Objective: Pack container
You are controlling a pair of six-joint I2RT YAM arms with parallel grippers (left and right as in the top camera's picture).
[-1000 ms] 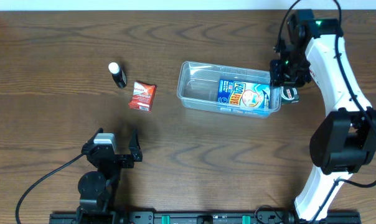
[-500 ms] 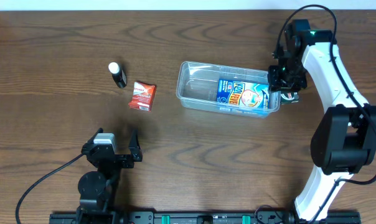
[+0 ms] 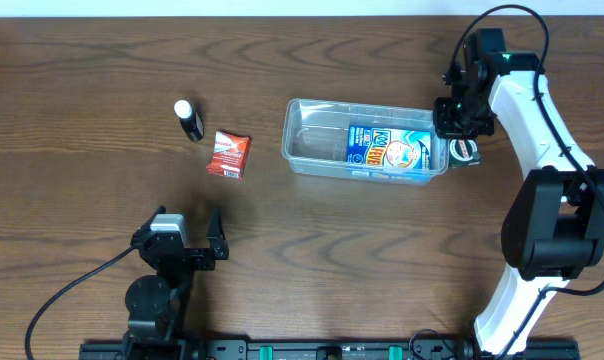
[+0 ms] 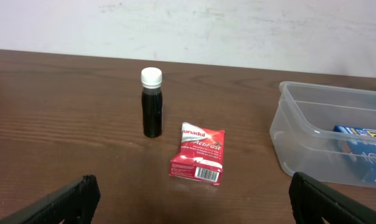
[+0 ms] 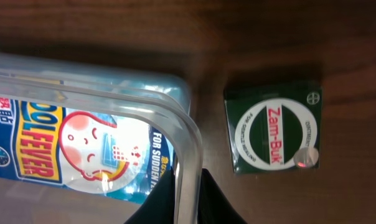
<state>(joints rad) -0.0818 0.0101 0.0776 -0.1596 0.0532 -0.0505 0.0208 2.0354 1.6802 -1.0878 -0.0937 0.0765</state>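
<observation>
The clear plastic container point(image 3: 317, 140) lies mid-table with a blue Cool Fever packet point(image 3: 390, 150) inside; both show in the right wrist view, the container rim point(image 5: 144, 102) and the packet point(image 5: 82, 149). My right gripper point(image 3: 449, 128) is shut on the container's right wall, fingers either side of the rim point(image 5: 188, 199). A green Zam-Buk tin point(image 5: 274, 129) lies just outside that wall point(image 3: 465, 151). My left gripper point(image 3: 187, 235) is open and empty near the front left point(image 4: 191, 199). A small dark bottle with white cap point(image 4: 152, 102) and a red sachet point(image 4: 198, 153) lie ahead of it.
The bottle point(image 3: 189, 120) and red sachet point(image 3: 228, 154) lie left of the container on the wooden table point(image 3: 102, 60). The right arm reaches in from the front edge, at the right. A rail runs along the front edge.
My right gripper, holding the container's right wall, shifted slightly left then back; the container has moved a little to the left. The left arm has not moved.
</observation>
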